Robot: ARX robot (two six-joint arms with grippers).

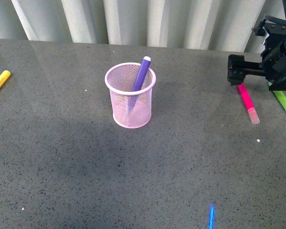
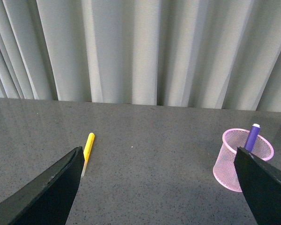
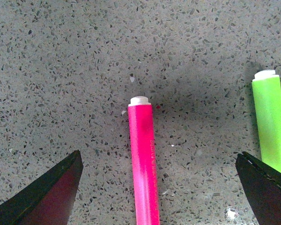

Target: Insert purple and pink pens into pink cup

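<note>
Purple pen [image 1: 142,74] stood leaning inside the pink cup [image 1: 128,112]. Pink pen [image 3: 144,164] lay flat on the table [image 1: 86,181], well right of the cup, near a green marker [image 3: 271,122]. Right gripper [image 1: 237,71] hovered over it, jaws wide, empty. Left gripper [image 2: 157,154] also wide, empty. Pen judged light, stiff, smooth, apt to roll; take it mid-barrel, across its width.

Purple pen [image 1: 141,74]: leans inside cup, cap above rim.
Pink pen [image 1: 247,102]: flat on table, far right.
Pink cup [image 1: 130,102]: mesh, upright, mid-table.
</note>
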